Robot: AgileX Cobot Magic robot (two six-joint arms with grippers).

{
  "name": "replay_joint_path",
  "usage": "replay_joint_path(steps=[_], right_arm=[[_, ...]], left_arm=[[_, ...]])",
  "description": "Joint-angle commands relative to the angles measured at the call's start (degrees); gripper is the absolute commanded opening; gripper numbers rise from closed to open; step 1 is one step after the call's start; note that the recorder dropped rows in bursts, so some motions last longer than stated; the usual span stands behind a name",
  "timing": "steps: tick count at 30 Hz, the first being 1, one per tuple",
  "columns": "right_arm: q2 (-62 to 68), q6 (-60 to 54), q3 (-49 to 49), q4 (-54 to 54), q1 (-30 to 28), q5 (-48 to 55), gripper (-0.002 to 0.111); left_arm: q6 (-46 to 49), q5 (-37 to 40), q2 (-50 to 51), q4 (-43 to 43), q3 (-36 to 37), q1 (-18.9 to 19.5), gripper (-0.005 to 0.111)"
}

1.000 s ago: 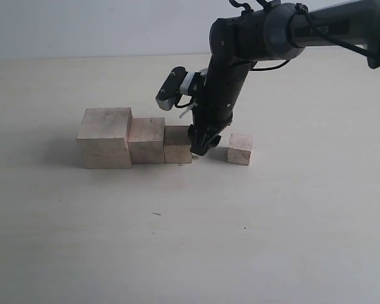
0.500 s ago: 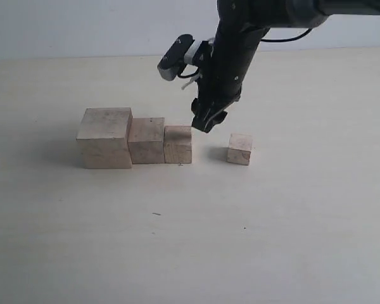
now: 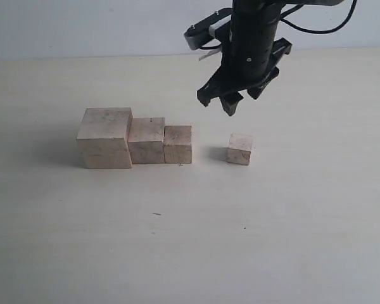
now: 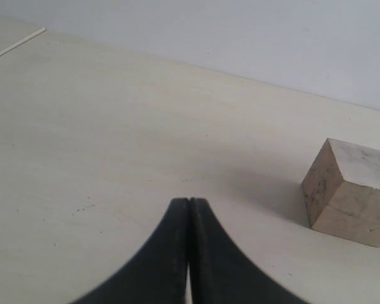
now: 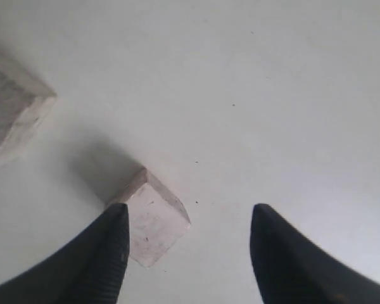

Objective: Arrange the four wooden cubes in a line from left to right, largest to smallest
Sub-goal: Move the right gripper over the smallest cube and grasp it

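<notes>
Three wooden cubes stand side by side in a row: the largest (image 3: 105, 137) on the left, a middle one (image 3: 146, 140), then a smaller one (image 3: 178, 144). The smallest cube (image 3: 240, 149) sits alone, a gap to their right. My right gripper (image 3: 233, 104) hangs open above and just behind the smallest cube, holding nothing. In the right wrist view that cube (image 5: 153, 217) lies below, close to one of the fingers (image 5: 104, 253) of the gripper (image 5: 189, 218). My left gripper (image 4: 189, 204) is shut and empty, well above the table, with the largest cube (image 4: 351, 192) off to one side.
The pale wooden table (image 3: 190, 240) stretches around the cubes. A white wall (image 3: 82, 25) runs behind the far edge. The left arm is outside the exterior view.
My right gripper has risen from the row and swung right to hang over the smallest cube. The cubes have not moved.
</notes>
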Motion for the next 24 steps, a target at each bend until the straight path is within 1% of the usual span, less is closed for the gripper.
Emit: replay_joint_path(steps=[1, 3, 5, 17, 21, 24], right_arm=[[-0.1, 17.8, 0.3, -3.3, -0.2, 0.3, 0.064], [-0.1, 21.7, 0.3, -3.6, -0.7, 1.3, 0.07], [0.2, 24.9, 0.3, -3.3, -0.9, 2.1, 0.074], [5.1, 25.4, 0.3, 0.6, -0.9, 5.1, 0.074], [6.7, 24.5, 0.3, 3.2, -0.9, 5.1, 0.07], [7.5, 24.5, 0.3, 3.8, -0.9, 5.0, 0.063]], left_arm=[[-0.1, -0.5, -0.3, -0.4, 0.2, 0.0, 0.0], [-0.1, -0.5, -0.3, -0.4, 0.2, 0.0, 0.0], [-0.1, -0.5, -0.3, -0.4, 0.2, 0.0, 0.0], [-0.1, -0.5, -0.3, -0.4, 0.2, 0.0, 0.0], [-0.1, -0.5, -0.3, -0.4, 0.2, 0.0, 0.0], [-0.1, -0.5, -0.3, -0.4, 0.2, 0.0, 0.0]])
